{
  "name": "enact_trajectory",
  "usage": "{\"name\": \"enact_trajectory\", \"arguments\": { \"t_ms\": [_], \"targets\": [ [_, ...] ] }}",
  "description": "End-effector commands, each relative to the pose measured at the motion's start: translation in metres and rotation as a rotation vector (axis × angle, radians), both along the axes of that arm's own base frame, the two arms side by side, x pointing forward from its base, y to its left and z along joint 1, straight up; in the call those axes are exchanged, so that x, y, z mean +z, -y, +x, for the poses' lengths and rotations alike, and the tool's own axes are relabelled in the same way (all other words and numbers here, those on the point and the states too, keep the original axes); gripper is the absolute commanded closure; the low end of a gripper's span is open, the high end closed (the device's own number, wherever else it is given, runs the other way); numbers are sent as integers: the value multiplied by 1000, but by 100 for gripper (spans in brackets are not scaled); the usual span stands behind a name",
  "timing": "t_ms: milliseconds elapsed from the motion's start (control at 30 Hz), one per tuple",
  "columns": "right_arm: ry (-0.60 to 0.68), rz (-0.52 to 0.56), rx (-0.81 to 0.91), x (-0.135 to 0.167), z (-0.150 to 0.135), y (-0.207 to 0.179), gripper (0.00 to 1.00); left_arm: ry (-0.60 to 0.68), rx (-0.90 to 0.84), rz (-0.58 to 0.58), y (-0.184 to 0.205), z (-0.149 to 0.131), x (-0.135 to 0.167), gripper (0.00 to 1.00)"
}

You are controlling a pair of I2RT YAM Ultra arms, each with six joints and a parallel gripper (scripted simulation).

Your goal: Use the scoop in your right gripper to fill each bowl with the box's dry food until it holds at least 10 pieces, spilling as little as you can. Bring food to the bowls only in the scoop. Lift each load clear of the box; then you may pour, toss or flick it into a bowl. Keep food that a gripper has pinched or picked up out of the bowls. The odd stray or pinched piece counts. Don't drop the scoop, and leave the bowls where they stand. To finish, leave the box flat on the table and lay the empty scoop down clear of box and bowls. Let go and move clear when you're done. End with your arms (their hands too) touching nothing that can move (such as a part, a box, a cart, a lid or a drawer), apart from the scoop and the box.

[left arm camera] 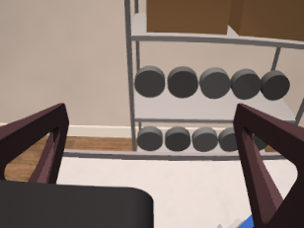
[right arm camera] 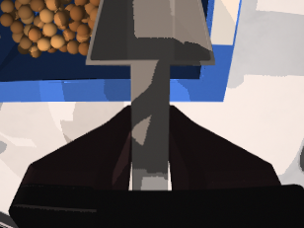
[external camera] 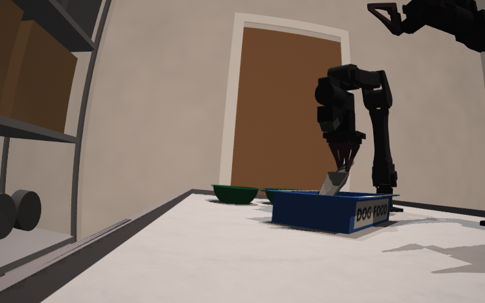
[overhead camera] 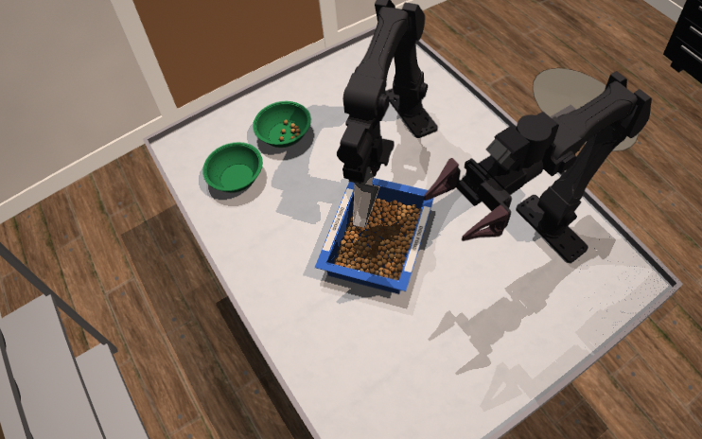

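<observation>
Green bowls left of the blue box: one empty, one part-filled.
At the box's far-left inside, the right gripper (overhead camera: 363,178) (external camera: 343,169) (right arm camera: 150,114) pinches the scoop (overhead camera: 365,204) (external camera: 335,182) (right arm camera: 150,34); best drive it shallowly under food, level, then lift. Rightward, the left gripper (overhead camera: 446,213) (left arm camera: 151,113) stands spread.

Both arms are matte black with blocky, rounded joints, each tool ending in tapering dark maroon fingers (overhead camera: 485,225) (external camera: 387,14).
</observation>
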State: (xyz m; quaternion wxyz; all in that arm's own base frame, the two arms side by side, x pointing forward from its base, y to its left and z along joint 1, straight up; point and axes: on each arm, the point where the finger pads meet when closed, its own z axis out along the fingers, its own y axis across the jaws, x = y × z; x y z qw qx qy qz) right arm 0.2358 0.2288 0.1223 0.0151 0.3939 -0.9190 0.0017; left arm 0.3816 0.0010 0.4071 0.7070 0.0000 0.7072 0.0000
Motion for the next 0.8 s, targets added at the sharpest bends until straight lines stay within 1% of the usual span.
{"name": "enact_trajectory", "arguments": {
  "t_ms": [0,33,67,100,133,400,433,467,700,767],
  "targets": [
    [62,59,-1,24,7,-8,100,34,0,0,0,-4,14,0],
    [48,46,-2,14,5,-6,100,34,0,0,0,-4,14,0],
    [46,44,-1,13,3,-4,100,34,0,0,0,-4,14,0],
    [54,52,0,25,6,-7,100,34,0,0,0,-4,14,0],
    [27,26,-2,5,-1,3,100,34,0,0,0,-4,14,0],
    [40,39,-7,5,-7,13,100,34,0,0,0,-4,14,0],
    [47,45,1,7,-7,10,100,34,0,0,0,-4,14,0],
    [64,62,5,17,-3,3,100,34,0,0,0,-4,14,0],
    [82,80,6,20,0,0,100,34,0,0,0,-4,14,0],
    [33,33,7,1,-13,11,100,34,0,0,0,-4,14,0]
  ]
}}
